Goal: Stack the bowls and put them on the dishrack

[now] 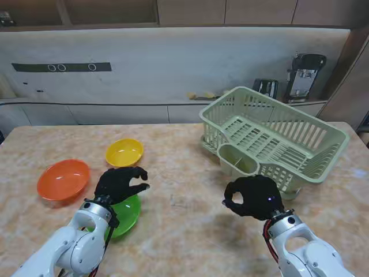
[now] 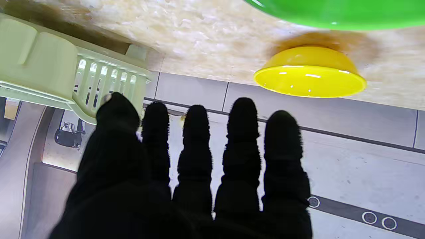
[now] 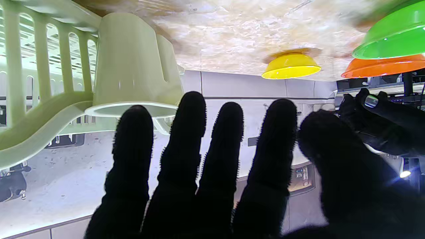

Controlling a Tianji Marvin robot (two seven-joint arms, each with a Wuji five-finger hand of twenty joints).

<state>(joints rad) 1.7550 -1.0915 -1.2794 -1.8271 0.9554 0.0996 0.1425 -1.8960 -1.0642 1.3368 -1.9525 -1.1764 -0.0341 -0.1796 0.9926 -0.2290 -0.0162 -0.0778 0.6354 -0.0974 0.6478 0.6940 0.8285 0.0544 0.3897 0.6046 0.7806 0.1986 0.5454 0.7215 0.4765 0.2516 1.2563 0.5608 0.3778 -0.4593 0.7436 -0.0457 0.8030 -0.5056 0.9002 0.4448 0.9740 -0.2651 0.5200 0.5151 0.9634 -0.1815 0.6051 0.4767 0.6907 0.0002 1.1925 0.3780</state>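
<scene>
1. Three bowls sit on the left part of the table (image 1: 190, 231). The green bowl (image 1: 125, 214) is nearest to the robot. The orange bowl (image 1: 63, 179) is farther left, and the yellow bowl (image 1: 124, 152) is farther away.
2. The dish rack (image 1: 277, 138) stands on the right side, well apart from the bowls.
3. The left hand (image 1: 118, 183) is much nearer the bowls than the right hand (image 1: 253, 196). It hangs over the far edge of the green bowl. The yellow bowl lies just ahead of its fingers.
4. The left fingers (image 2: 196, 132) are apart and a little curled. They hold nothing. They do not touch the green bowl.
5. The right hand is near the cup holder (image 1: 239, 161) on the rack. Its fingers (image 3: 189, 126) are apart and curled, and it holds nothing too.
6. The bowls are not stacked yet. The left hand looks like the one to pick up a bowl first.
</scene>
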